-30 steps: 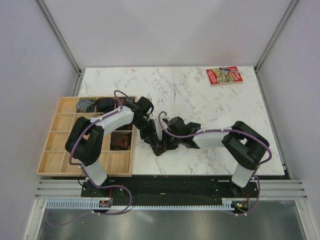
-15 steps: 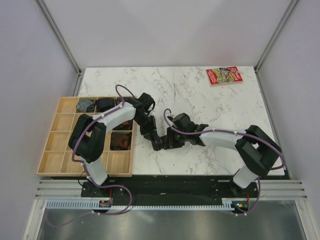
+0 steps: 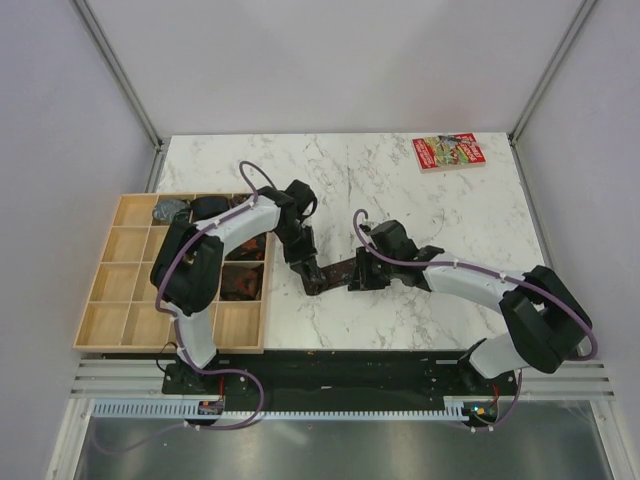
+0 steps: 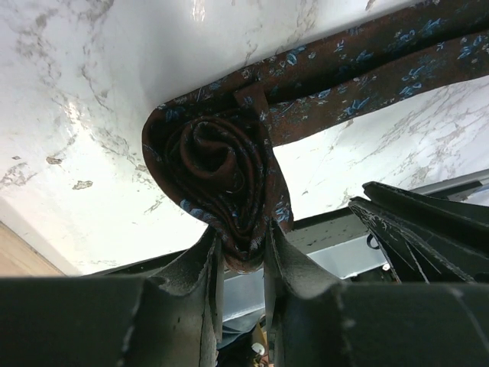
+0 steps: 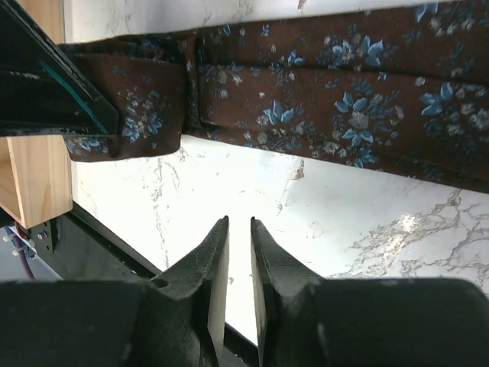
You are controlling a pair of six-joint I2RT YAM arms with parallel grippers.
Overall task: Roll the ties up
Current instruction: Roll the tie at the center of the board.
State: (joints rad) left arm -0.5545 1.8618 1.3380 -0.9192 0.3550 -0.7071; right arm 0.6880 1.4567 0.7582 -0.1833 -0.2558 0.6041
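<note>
Left fingers (image 4: 205, 267) pinch the rolled end of the brown floral tie (image 4: 221, 160); its tail lies stretched flat across the marble tabletop (image 4: 114, 76). Right fingers (image 5: 216, 252) sit nearly closed just beside the strip, apparently empty.

Tray (image 3: 105, 325) left, tie (image 3: 333, 273) midway, tabletop (image 3: 400, 195) beyond
</note>
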